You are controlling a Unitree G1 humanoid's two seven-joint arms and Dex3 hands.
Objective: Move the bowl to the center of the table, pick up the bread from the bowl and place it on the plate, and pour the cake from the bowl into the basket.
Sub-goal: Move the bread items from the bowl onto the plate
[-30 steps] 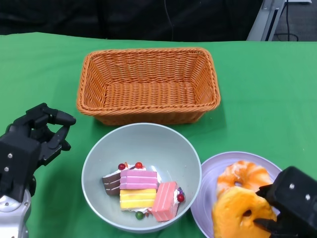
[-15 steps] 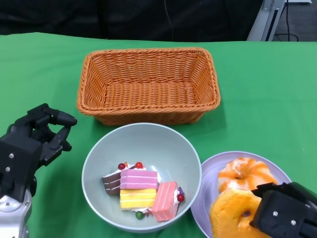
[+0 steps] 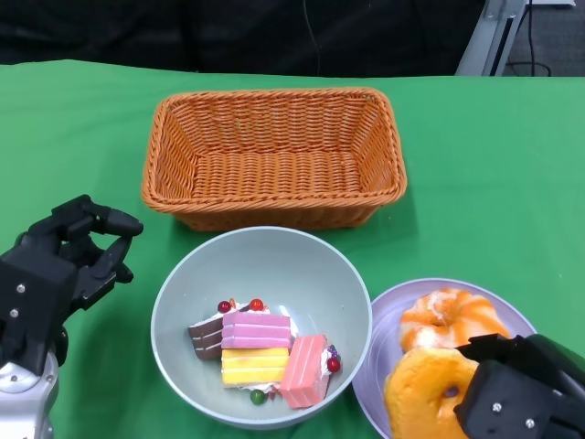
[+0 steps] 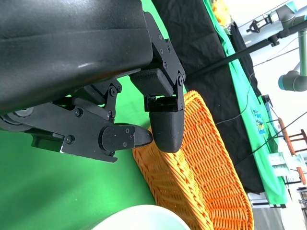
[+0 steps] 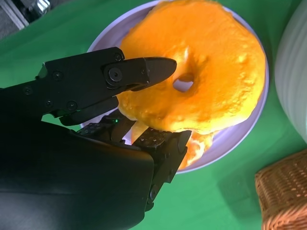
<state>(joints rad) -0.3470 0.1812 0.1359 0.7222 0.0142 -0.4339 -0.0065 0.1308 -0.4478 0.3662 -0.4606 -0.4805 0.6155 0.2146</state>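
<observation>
While the right hand (image 3: 516, 402) is open around the bread (image 3: 428, 393) on the plate (image 3: 388, 315) at 5 o'clock, a hasty move could roll it off; the left hand (image 3: 55, 270) hangs released.

Bare green cloth (image 3: 82, 137) left of the bowl (image 3: 265, 265), wicker basket (image 3: 274, 151) just behind its rim, plate (image 3: 388, 320) crowding its right side

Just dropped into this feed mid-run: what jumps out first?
The right hand is open around a bright orange ring-shaped bread on the lilac plate at the table's near right, where a second bread already lies. At near centre, the grey bowl holds pink, yellow and brown cake slices, just in front of the wicker basket.
</observation>
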